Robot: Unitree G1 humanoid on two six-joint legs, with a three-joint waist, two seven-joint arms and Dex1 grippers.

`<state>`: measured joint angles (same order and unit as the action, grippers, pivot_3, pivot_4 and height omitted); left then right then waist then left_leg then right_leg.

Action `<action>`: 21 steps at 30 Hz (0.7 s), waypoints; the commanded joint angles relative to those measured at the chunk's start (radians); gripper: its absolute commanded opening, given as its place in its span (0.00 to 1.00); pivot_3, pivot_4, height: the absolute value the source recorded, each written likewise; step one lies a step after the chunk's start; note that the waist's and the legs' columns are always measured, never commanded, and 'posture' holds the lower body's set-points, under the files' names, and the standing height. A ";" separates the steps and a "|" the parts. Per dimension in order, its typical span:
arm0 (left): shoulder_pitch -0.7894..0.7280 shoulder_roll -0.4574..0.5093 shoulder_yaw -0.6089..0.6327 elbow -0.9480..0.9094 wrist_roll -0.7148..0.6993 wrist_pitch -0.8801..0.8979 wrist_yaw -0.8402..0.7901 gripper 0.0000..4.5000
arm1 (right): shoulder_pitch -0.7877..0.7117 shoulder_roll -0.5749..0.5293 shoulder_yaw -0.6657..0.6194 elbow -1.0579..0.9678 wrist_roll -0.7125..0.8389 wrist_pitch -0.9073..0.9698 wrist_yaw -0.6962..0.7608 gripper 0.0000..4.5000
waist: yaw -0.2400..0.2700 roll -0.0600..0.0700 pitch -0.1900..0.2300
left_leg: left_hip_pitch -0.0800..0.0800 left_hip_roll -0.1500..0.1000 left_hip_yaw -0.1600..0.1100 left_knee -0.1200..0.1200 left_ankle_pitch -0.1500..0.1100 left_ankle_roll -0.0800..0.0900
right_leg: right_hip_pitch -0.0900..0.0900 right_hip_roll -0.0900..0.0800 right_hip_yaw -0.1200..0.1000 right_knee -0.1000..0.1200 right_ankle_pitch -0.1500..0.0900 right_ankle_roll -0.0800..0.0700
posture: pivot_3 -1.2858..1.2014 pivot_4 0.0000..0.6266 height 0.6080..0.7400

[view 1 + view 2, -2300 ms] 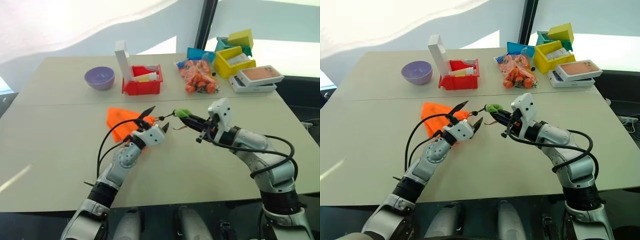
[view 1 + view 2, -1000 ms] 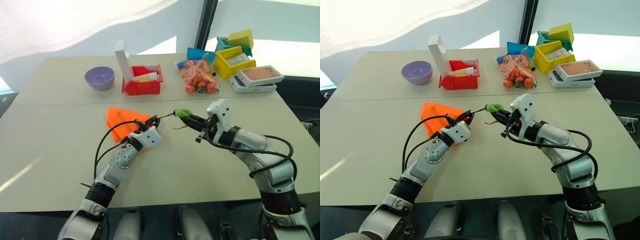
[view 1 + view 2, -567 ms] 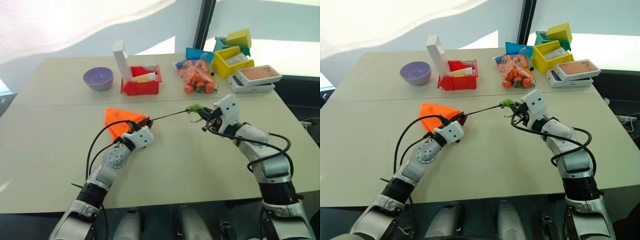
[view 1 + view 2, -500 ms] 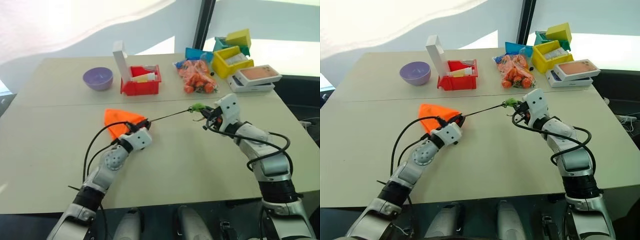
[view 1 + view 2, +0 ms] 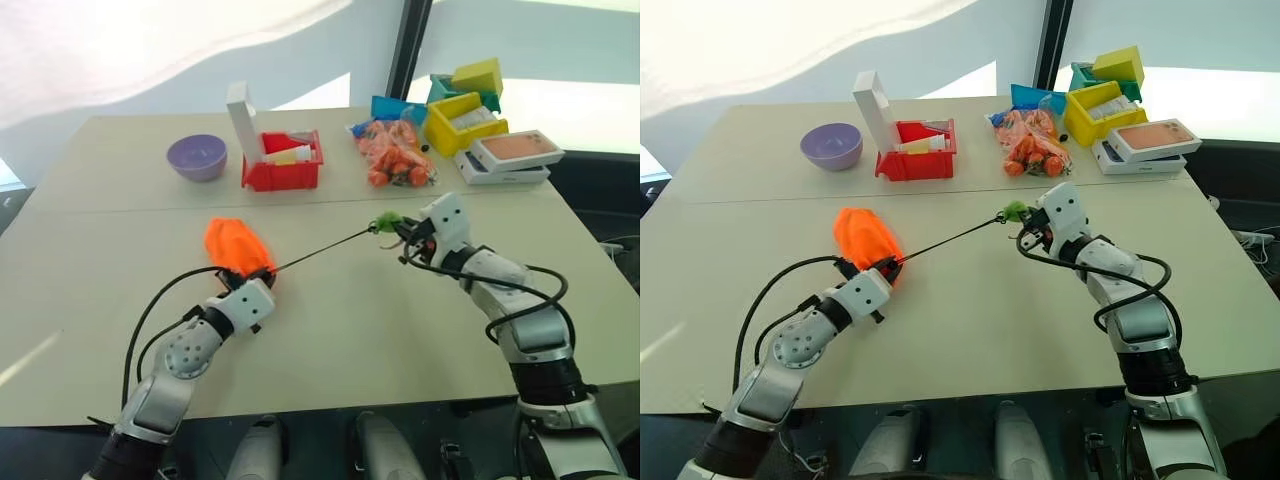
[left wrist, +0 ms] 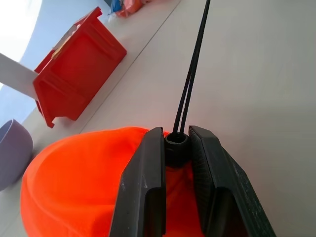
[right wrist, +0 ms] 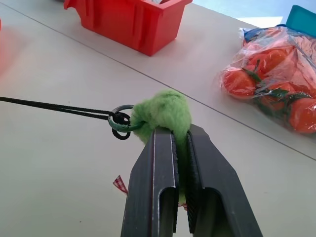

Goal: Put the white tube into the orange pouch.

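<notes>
The pale bench (image 5: 420, 330) ran back to a white wall, with a purple bowl (image 5: 198, 156), a red bin (image 5: 285, 165) holding the white tube (image 5: 292, 154), and a bag of orange pieces (image 5: 395, 155) along its far side. The left fingers (image 6: 177, 168) pinched the cord lock at the bunched orange pouch (image 5: 235, 246). The right fingers (image 7: 178, 163) were closed on the green ball (image 7: 163, 112), the black cord (image 5: 320, 250) taut between them.

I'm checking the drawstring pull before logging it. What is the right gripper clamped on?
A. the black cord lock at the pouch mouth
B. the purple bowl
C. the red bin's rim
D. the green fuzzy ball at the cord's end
D: the right gripper is shut on the green fuzzy ball, while the left gripper pinches the cord lock at the orange pouch.
</notes>
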<state>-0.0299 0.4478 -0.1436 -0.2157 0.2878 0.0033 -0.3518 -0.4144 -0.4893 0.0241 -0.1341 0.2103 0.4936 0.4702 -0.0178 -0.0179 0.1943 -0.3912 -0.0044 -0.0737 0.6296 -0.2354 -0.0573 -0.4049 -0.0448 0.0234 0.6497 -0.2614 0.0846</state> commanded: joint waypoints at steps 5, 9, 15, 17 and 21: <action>0.014 -0.029 0.089 -0.024 -0.208 0.007 -0.066 0.59 | 0.026 -0.031 0.018 -0.068 0.036 0.034 0.117 0.25 | 0.002 0.000 0.000 | 0.000 0.000 0.000 0.000 0.000 0.000 | 0.000 0.000 0.000 0.000 0.000 0.000 | 0.52 0.24 1.00; 0.064 0.002 0.110 -0.104 -0.405 0.035 -0.227 0.91 | 0.085 -0.059 0.057 -0.098 -0.001 -0.004 0.155 0.69 | 0.003 0.000 0.000 | 0.000 0.000 0.000 0.000 0.000 0.000 | 0.000 0.000 0.000 -0.001 0.000 0.000 | 0.52 0.24 1.00; 0.153 0.074 0.248 -0.205 -0.657 0.254 -0.308 0.91 | 0.191 -0.070 0.017 -0.123 0.040 -0.109 0.222 0.69 | 0.002 0.000 0.000 | -0.001 0.001 0.001 0.000 0.000 0.000 | 0.000 -0.001 0.000 -0.001 -0.002 -0.004 | 0.52 0.24 1.00; 0.168 0.076 0.331 -0.203 -0.715 0.302 -0.279 0.91 | 0.219 -0.072 -0.014 -0.120 0.070 -0.130 0.251 0.69 | 0.002 0.000 0.000 | -0.001 0.002 0.000 0.000 0.000 0.000 | 0.000 0.000 0.000 -0.001 -0.002 -0.004 | 0.52 0.24 1.00; 0.184 0.068 0.443 -0.135 -0.739 0.327 -0.230 0.91 | 0.242 -0.063 -0.059 -0.091 0.119 -0.147 0.284 0.69 | 0.002 0.000 0.000 | 0.000 0.002 0.001 0.002 0.000 0.000 | 0.001 0.000 0.000 -0.002 -0.002 -0.005 | 0.52 0.24 1.00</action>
<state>0.1468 0.5183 0.2598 -0.3531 -0.4288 0.3271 -0.5975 -0.1670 -0.5513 0.0009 -0.2100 0.3010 0.3725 0.7439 -0.0157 -0.0179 0.1946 -0.3916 -0.0031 -0.0729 0.6313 -0.2354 -0.0572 -0.4043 -0.0451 0.0234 0.6480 -0.2634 0.0795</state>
